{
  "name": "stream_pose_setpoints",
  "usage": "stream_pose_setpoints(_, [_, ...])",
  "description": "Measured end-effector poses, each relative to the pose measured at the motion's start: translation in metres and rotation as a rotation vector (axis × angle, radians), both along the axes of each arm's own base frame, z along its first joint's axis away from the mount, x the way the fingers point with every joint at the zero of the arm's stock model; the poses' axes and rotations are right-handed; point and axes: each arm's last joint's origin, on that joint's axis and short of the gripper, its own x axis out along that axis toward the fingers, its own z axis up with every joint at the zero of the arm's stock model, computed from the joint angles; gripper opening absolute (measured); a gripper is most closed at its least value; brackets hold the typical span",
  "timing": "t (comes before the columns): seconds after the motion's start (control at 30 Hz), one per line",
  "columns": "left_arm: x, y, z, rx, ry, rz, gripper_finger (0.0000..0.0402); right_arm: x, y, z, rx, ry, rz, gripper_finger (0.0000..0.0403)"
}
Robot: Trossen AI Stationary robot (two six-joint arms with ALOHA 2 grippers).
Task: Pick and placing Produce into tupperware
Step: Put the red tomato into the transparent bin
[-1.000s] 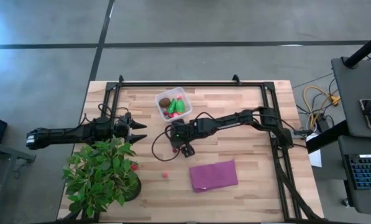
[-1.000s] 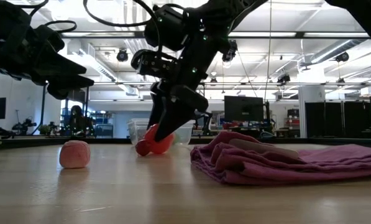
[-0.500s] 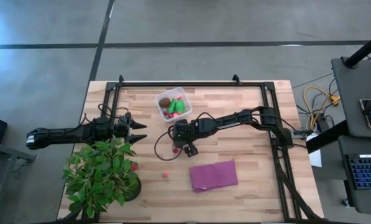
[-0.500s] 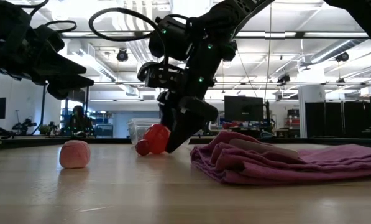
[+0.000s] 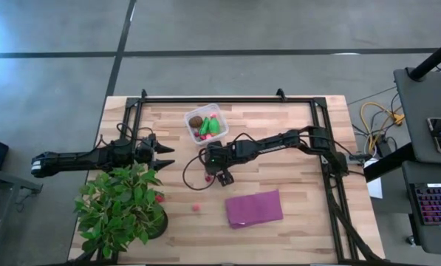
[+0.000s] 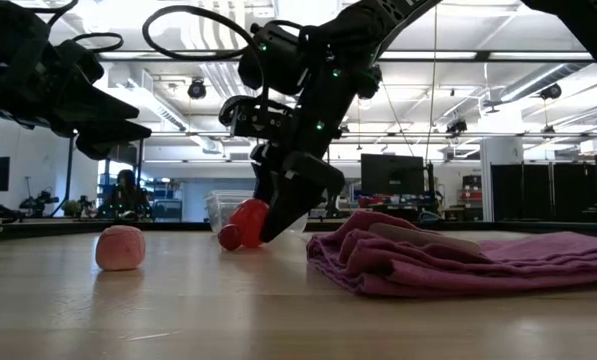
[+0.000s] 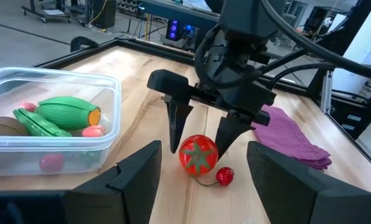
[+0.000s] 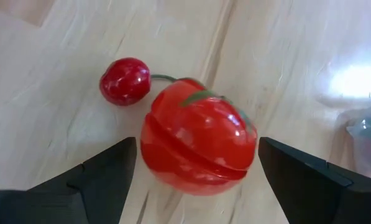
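Since a second ago, the right gripper [image 5: 215,176] has been shifted slightly, and its spread fingers are now set down on either side of the tomato [image 7: 198,155], which is not yet pinched. A cherry [image 7: 224,176] lies touching it on the table [image 5: 301,210]. The tupperware [image 5: 206,123], already holding produce, is seen near behind. The left gripper [image 5: 161,156] is held half spread over the table just behind the plant [image 5: 122,205]. A pink ball [image 6: 120,247] and purple cloth [image 5: 254,207] lie apart.
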Motion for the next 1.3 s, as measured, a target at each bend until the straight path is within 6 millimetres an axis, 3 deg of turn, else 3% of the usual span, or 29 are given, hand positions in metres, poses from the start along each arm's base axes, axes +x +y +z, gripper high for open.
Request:
stream_pose_setpoints(0.53, [0.0000,0.0000,0.0000,0.000,0.000,0.000,0.0224,-0.0002,-0.0027,-0.0003,0.011,0.001,-0.023,0.0326])
stream_pose_setpoints(0.97, [0.0000,0.0000,-0.0001,0.000,0.001,0.000,0.0224,0.0002,-0.0027,-0.0002,0.020,-0.005,-0.027,0.0261])
stream_pose_setpoints(1.3, [0.0000,0.0000,0.0000,0.000,0.000,0.000,0.0224,0.0022,-0.0027,0.0009,0.024,-0.028,-0.033,0.0279])
